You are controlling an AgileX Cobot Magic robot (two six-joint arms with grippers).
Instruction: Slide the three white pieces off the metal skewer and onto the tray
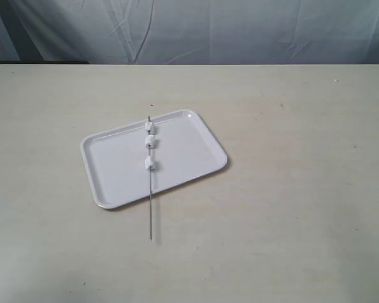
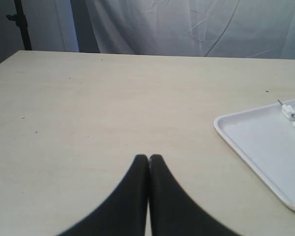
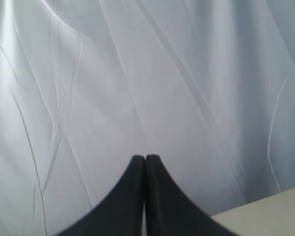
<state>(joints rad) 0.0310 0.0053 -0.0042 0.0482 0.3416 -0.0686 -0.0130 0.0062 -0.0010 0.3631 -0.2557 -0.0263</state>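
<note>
My left gripper (image 2: pixel 148 158) has its two black fingers (image 2: pixel 130 196) pressed together with nothing between them. It is held over the pale beige table (image 2: pixel 88 108), well apart from the flat white rectangular plastic tray (image 2: pixel 265 147). My right gripper (image 3: pixel 145 158) is closed on nothing as well and faces the creased white curtain (image 3: pixel 187 73), with only a corner of the table in sight. In the exterior view the thin grey metal skewer (image 1: pixel 151 208) lies across the tray (image 1: pixel 114 170), its far tip at the far rim and its near end out past the near rim on the table. Three small white marshmallow-like pieces sit threaded on it, all over the tray: the far piece (image 1: pixel 150 127) and middle piece (image 1: pixel 150 141) close together, the near piece (image 1: pixel 150 164) a little apart.
</note>
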